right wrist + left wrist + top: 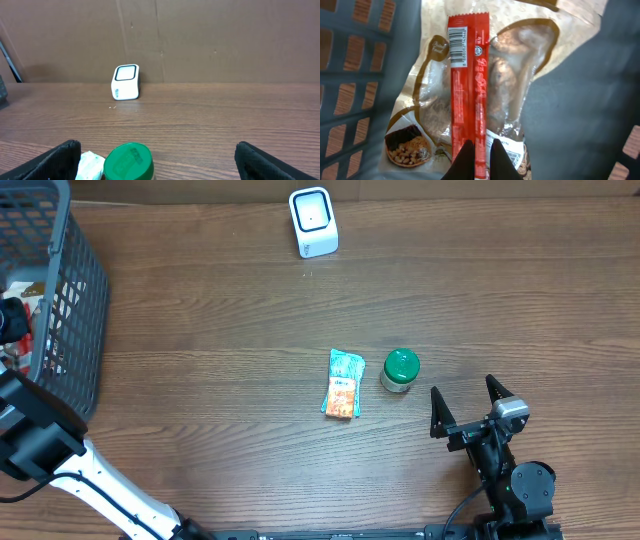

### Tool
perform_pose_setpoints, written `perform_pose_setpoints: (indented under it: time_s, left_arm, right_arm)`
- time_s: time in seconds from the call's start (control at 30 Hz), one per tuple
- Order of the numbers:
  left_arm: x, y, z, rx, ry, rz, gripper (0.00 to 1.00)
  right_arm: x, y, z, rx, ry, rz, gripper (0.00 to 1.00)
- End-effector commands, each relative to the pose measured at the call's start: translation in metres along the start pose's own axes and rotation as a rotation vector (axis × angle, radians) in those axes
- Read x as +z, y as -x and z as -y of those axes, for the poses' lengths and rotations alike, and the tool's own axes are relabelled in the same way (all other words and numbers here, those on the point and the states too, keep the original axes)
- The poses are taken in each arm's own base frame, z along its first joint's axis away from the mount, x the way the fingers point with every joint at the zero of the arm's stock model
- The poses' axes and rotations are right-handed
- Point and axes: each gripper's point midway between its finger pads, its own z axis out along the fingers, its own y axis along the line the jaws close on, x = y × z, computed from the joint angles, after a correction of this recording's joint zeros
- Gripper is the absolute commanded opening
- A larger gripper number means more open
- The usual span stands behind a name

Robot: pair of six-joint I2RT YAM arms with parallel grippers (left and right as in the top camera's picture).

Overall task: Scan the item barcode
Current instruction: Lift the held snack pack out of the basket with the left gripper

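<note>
– Left gripper [480, 150]: fingers pressed together, empty, above the near end of the red stick [468, 90], down inside the basket [350, 75]. There's no pinch yet.
– And how does the stick lie?
– Flat on a clear bag [520, 75] of snacks, running away from the fingers. Its barcode [456, 46] is at the far end, face up.
– So what worries you?
– Three things, I'd say. The hold would be at one end of a long, slack packet, so it may droop or swing when lifted, and the code could twist away from the reader. The wrapper looks slick, and a shallow pinch might let it slide out. The bag underneath could also be dragged along if a finger has caught its film. I can't tell whether one has.
– And the way out?
– The basket walls are high, so a dangling far end may snag the mesh.
– Beyond the basket?
– Right gripper [463, 388] sits spread wide and empty at the near right of the table [200, 430]. Just past it is a green-lidded jar [401, 369], with a pouch [343, 383] to its left. The scanner [313, 222] stands at the far edge, well apart from the basket, so it's a long carry.
</note>
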Motion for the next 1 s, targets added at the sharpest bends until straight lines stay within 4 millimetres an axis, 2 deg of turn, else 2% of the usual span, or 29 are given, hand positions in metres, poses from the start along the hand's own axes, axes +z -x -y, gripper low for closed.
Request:
perform_pose_setpoints:
  time_s: [0.0,0.03,0.07,0.1,0.13,0.17,0.2,0.23,0.4,0.5,0.67,0.97]
  left_arm:
    - [-0.014,0.006,0.011,0.056,-0.039,0.032,0.04]
    - [-0.014,0.006,0.012,0.057,-0.045,0.035,0.05]
    - [-0.014,0.007,0.012,0.057,-0.044,0.038,0.12]
    - [-0.015,0.008,0.011,0.057,-0.041,0.042,0.41]
    - [-0.015,0.009,0.011,0.058,-0.04,0.047,0.64]
    - [-0.015,0.01,0.01,0.058,-0.039,0.049,0.81]
    - [-0.015,0.009,0.011,0.058,-0.039,0.049,0.93]
    - [-0.014,0.009,0.011,0.058,-0.04,0.049,0.98]
    - [-0.012,0.011,0.01,0.058,-0.038,0.053,1.0]
    - [-0.003,0.009,0.01,0.057,-0.043,0.04,1.0]
    - [0.023,0.0,0.012,0.052,-0.062,-0.007,1.0]
    - [0.081,-0.013,0.014,0.05,-0.085,-0.062,1.0]
  right_arm:
    - [0.0,-0.002,0.0,0.004,0.002,0.003,1.0]
    - [0.0,-0.002,0.0,0.004,0.002,0.003,1.0]
    - [0.0,-0.002,0.0,0.004,0.002,0.003,1.0]
    - [0.0,-0.002,0.0,0.004,0.002,0.003,1.0]
    - [0.0,-0.002,0.0,0.004,0.002,0.003,1.0]
    - [0.0,-0.002,0.0,0.004,0.002,0.003,1.0]
    - [0.0,-0.002,0.0,0.004,0.002,0.003,1.0]
    - [0.0,-0.002,0.0,0.004,0.002,0.003,1.0]
    - [0.0,-0.002,0.0,0.004,0.002,0.003,1.0]
    - [0.0,-0.002,0.0,0.004,0.002,0.003,1.0]
    - [0.0,-0.002,0.0,0.004,0.002,0.003,1.0]
    - [0.0,-0.002,0.0,0.004,0.002,0.003,1.0]
